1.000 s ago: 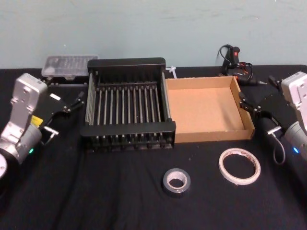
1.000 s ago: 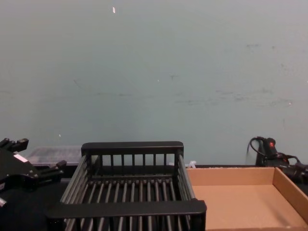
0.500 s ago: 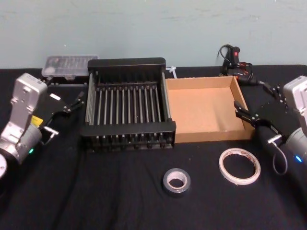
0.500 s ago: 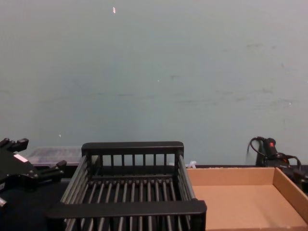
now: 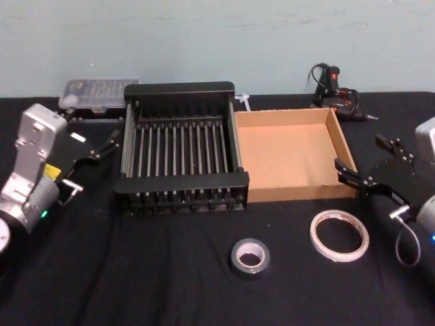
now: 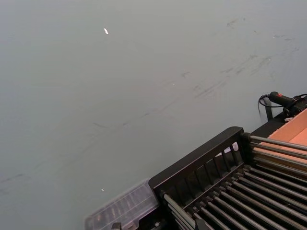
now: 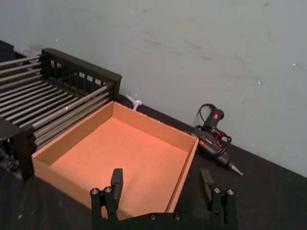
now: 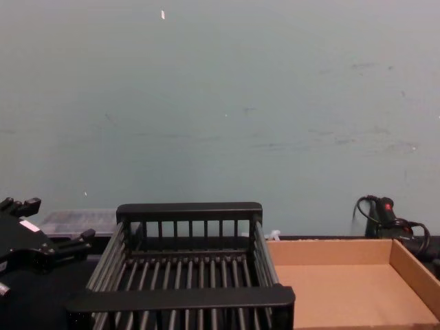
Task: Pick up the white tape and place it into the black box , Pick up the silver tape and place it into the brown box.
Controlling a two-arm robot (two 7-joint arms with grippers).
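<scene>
Tape first: the white tape [image 5: 340, 235] looks light, stiff and thin; the right gripper [image 5: 368, 165], fingers spread, should pinch across its rim.

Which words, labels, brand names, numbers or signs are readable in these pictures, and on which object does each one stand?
No text can be read.
white tape: red printed marks on the inner core, too small to read.
left gripper: a white label and a yellow sticker on the arm behind it, both too blurred to read.
silver tape, black box, brown box: no markings visible.
</scene>
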